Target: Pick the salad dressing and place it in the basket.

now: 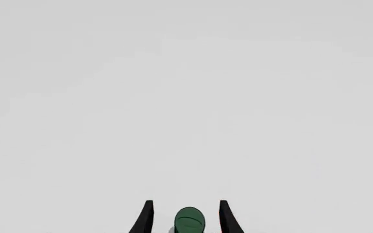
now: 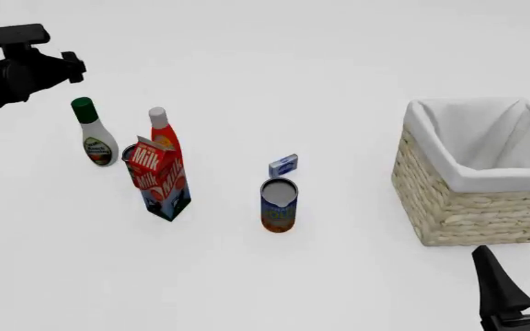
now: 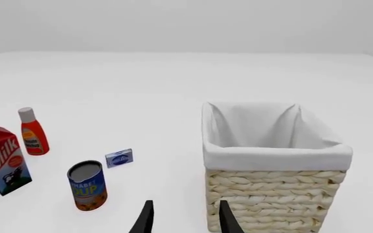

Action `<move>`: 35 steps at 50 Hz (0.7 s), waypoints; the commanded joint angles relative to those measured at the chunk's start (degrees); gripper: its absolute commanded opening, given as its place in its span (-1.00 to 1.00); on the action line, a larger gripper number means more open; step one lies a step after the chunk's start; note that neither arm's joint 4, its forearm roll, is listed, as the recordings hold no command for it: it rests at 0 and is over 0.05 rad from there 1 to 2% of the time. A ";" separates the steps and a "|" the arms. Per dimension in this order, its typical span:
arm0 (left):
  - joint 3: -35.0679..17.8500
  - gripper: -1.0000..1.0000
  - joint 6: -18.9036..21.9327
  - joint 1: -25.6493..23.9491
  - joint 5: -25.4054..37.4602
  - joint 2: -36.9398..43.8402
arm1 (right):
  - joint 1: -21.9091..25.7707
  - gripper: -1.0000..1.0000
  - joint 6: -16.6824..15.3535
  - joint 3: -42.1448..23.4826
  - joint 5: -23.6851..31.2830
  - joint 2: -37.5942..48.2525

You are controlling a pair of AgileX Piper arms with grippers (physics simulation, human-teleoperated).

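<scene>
Approach risk at the salad dressing [image 2: 96,136]
Our left gripper [image 1: 186,218], spread and empty, is still short of its cap; closing there would catch only air

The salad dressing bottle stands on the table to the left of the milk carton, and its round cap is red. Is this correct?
Not fully. The salad dressing bottle does stand left of the milk carton, but its cap is dark green, not red. The front view shows this, and the left wrist view shows the green cap beyond the left gripper's fingers. The red bottle has a white cap.
</scene>
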 commanded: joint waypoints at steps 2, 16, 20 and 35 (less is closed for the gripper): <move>0.67 1.00 -0.90 -0.56 -0.70 1.80 | 0.39 1.00 -0.27 -0.30 0.28 0.07; 2.34 1.00 -0.40 -0.82 -2.55 3.88 | 0.39 1.00 -0.35 -0.63 0.66 -0.03; 2.88 1.00 -0.32 -0.77 -3.09 4.53 | 0.33 1.00 -0.37 -0.65 0.67 -0.04; 3.83 1.00 -0.44 -0.46 -4.42 6.79 | 0.48 1.00 -0.33 -0.80 0.91 -0.07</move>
